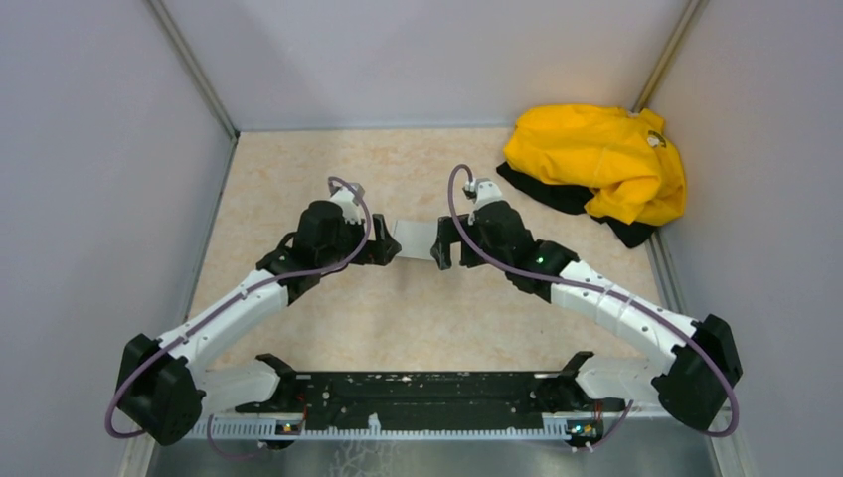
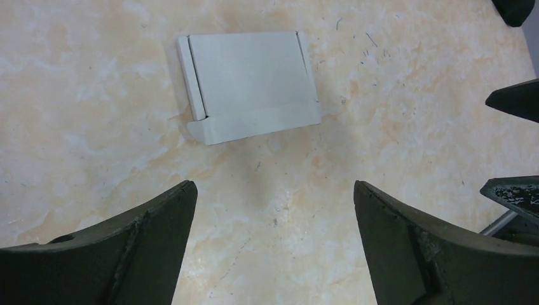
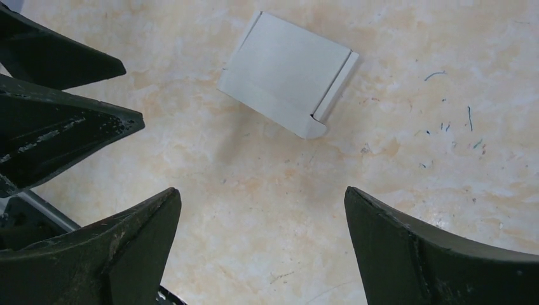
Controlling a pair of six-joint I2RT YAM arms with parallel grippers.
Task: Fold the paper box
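While both pairs of fingers stand spread wide with nothing between them, the left gripper and the right gripper face each other across the paper box. It lies flat on the table just ahead of each set of fingertips, touching neither. It appears closed into a shallow rectangle, with a narrow flap along one long edge and thin strips down the short sides. Such thin card is probably very light and stiff across its panels, yet it would crease easily and slide on the smooth top. The safest hold, I judge, is a light pinch across a short edge while the other fingers press the flap. Well beyond the right gripper lies a yellow garment.
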